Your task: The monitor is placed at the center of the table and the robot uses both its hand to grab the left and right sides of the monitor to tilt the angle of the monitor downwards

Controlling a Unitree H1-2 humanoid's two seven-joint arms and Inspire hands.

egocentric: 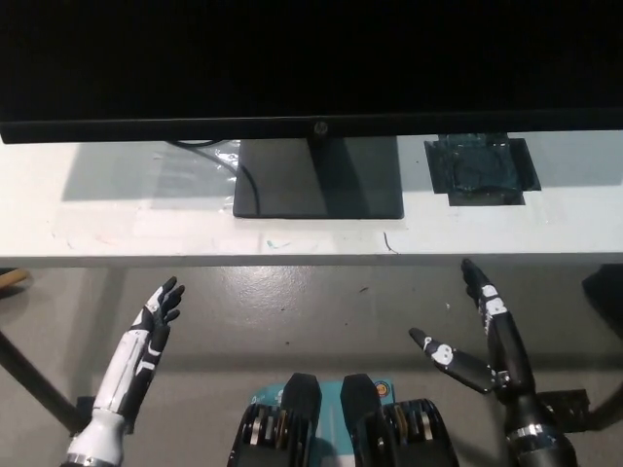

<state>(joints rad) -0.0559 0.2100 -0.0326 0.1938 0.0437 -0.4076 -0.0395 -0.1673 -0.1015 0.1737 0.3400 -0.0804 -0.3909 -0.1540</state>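
The head view, looking steeply down, takes in one monitor, one white table, one dark patch on the tabletop, and the robot's two hands.

The monitor (311,63) fills the upper part of the picture from edge to edge. Its screen is dark and unlit, bounded below by a thin black bezel with a small round logo at the middle. Under the bezel a flat, rectangular black base (318,180) rests on the table, roughly centred in the picture. A thin dark cable (248,180) curls down beside the base's left edge. The monitor stands toward the middle of the table (146,219), whose white top runs as a broad band across the whole picture, with its front edge just above the grey floor (292,302).

To the right of the base, well apart from it, a dark square patch (479,170) with ragged, tape-like edges lies flat on the tabletop.

Both hands are below the table's front edge, over the floor, touching nothing. The white left hand (156,316) is at lower left, its dark-tipped fingers stretched out close together and pointing up toward the table. The black right hand (482,341) is at lower right, its fingers spread: some reach up toward the table edge and another juts out toward the picture's centre. Neither hand holds anything, and both are well apart from the monitor.
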